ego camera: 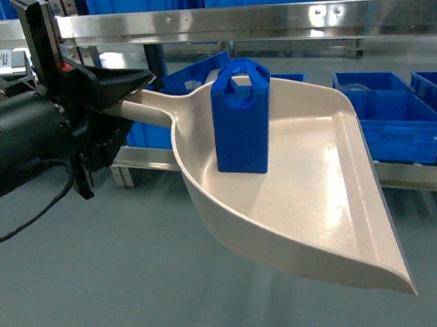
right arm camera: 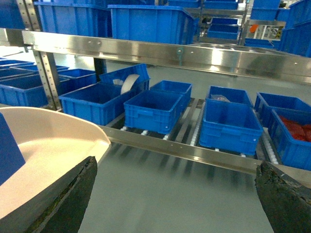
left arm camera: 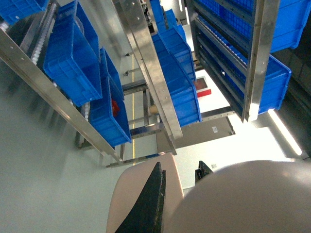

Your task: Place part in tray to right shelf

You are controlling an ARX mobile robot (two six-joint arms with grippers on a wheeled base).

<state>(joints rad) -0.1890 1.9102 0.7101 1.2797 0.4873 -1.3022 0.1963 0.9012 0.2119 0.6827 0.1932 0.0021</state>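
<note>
The left gripper (ego camera: 113,89) sits nearest the head camera at the left edge of the view, its black fingers (left arm camera: 148,204) pressed onto the handle of the tray (ego camera: 315,192), which it carries in the air with nothing beneath it but the grey floor. The part (ego camera: 241,118) stands upright on the tray's pan, near the handle end and toward the back wall, not restrained by anything. The tray's wide lip points to the lower right and appears to slope slightly downward, so any further tilt or an abrupt swing is likely to make the part slide toward the open lip or topple, since it stands on a narrow base. Because the grip is at the far end of a long handle, the pan may also rotate within the fingers under load. To the right, the right gripper (right arm camera: 175,194) is spread wide, holding nothing, with the tray's rim just beside its left finger; contact there could jolt the tray. Beyond it, the right shelf (right arm camera: 194,151) presents its front rail and blue crates (right arm camera: 228,124), which the lip could strike on approach.
</note>
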